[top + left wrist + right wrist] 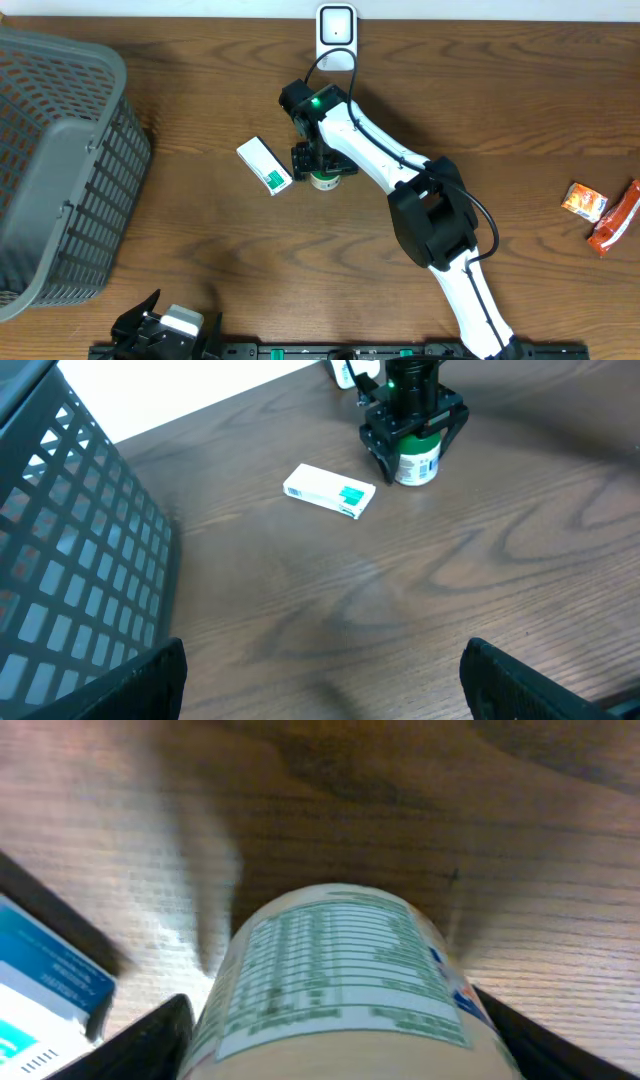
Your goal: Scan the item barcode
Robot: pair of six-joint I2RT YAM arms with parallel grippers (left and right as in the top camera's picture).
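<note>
One small white plastic bottle with a green printed label stands upright on the brown wooden table, just beside a flat white carton with teal print and a little way in front of the white upright barcode scanner at the far edge. The right gripper is down around it, one dark finger on each side of the body; whether the pads have actually closed on the plastic cannot be told. The left gripper hangs high near the table's front edge, jaws spread wide with nothing between them.

Judging by its look, the bottle should be light and stiff, with a smooth, round, somewhat slippery wall, so it could twist or slide in a loose pinch. A hold across the middle of the body, square to the curve, seems safest, and it should leave the printed side free to face the scanner.

The label shows a table of fine green print with a small blue mark at one side, but no word or brand can be read. The carton's teal print is also illegible
</note>
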